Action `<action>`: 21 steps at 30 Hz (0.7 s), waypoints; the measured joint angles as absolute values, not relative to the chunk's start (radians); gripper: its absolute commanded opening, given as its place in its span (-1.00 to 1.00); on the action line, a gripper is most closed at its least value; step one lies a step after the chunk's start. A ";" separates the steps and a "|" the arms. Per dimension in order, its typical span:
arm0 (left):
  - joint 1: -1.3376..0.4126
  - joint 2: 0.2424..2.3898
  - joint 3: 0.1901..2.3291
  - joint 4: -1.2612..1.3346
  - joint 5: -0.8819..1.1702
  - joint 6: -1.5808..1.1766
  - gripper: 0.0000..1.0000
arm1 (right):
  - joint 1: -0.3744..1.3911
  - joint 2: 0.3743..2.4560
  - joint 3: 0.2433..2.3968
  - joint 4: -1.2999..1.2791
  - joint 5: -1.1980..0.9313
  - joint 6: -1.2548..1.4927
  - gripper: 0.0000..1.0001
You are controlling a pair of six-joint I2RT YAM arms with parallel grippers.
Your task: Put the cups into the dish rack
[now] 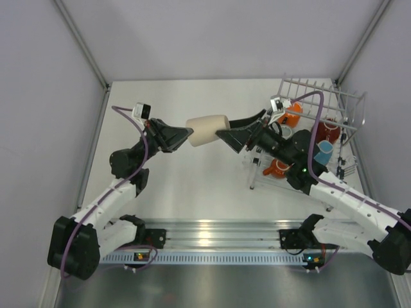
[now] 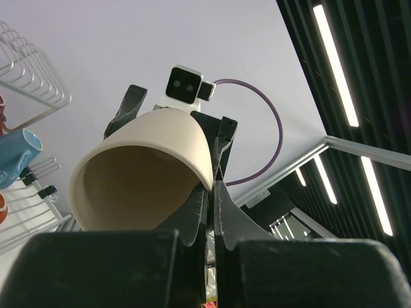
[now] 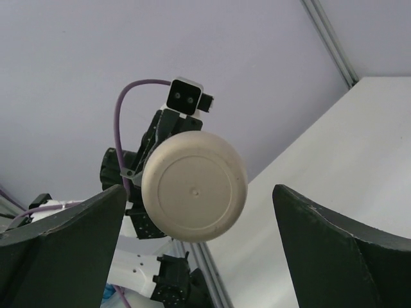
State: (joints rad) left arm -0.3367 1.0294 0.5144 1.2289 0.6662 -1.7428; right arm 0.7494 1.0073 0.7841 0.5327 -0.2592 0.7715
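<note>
Cream cup hangs in mid-air, its wall pinched by the left gripper. The right gripper faces its base, fingers spread. In the dish rack we see an orange cup, dark red cup, light blue cup and orange-red cup. We judge the cream one not yet loaded.

Top cam overhead; 2 wrist views share cup.
</note>
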 measured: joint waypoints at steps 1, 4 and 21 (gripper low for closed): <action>-0.337 1.029 0.512 1.229 0.666 -1.743 -1.00 | 0.749 1.011 0.788 0.542 -0.261 0.773 0.92; -0.337 1.029 0.498 1.230 0.666 -1.744 -1.00 | 0.749 1.021 0.788 0.566 -0.265 0.782 0.88; -0.353 1.029 0.485 1.232 0.665 -1.740 -1.00 | 0.749 1.063 0.774 0.645 -0.288 0.843 0.33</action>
